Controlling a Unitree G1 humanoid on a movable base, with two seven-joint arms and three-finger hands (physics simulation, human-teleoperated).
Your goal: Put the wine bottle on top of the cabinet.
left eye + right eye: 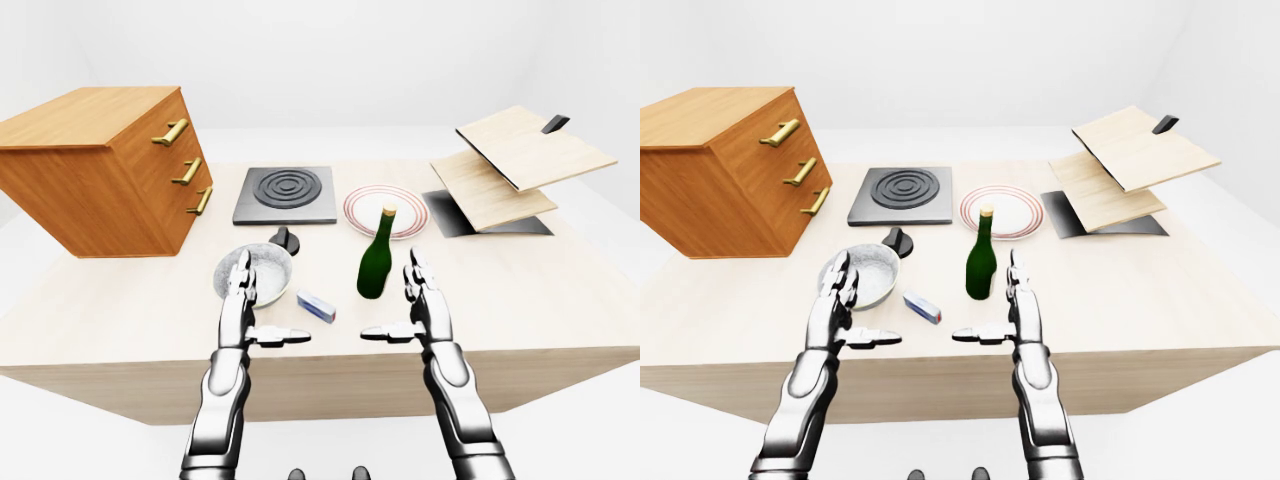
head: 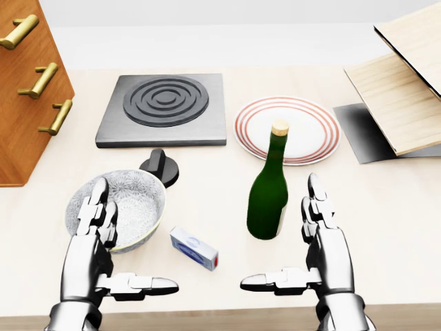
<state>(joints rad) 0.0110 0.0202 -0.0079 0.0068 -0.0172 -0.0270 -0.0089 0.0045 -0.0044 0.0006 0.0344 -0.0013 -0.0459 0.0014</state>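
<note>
Nothing lifted yet, the job is all ahead!
Wine bottle (image 2: 269, 193) stands upright just left of the right hand (image 2: 313, 248) fingers; both it and the left hand (image 2: 103, 248) spread open, empty. Cabinet (image 1: 100, 165) top waits, well apart.

Wine bottle (image 1: 376, 262) upright, just beside open right hand (image 1: 420, 305).

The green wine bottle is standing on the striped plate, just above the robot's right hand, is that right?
Not quite. The bottle stands on the table, below the plate and apart from it; the head view shows this. It is indeed beside the open right hand.
</note>
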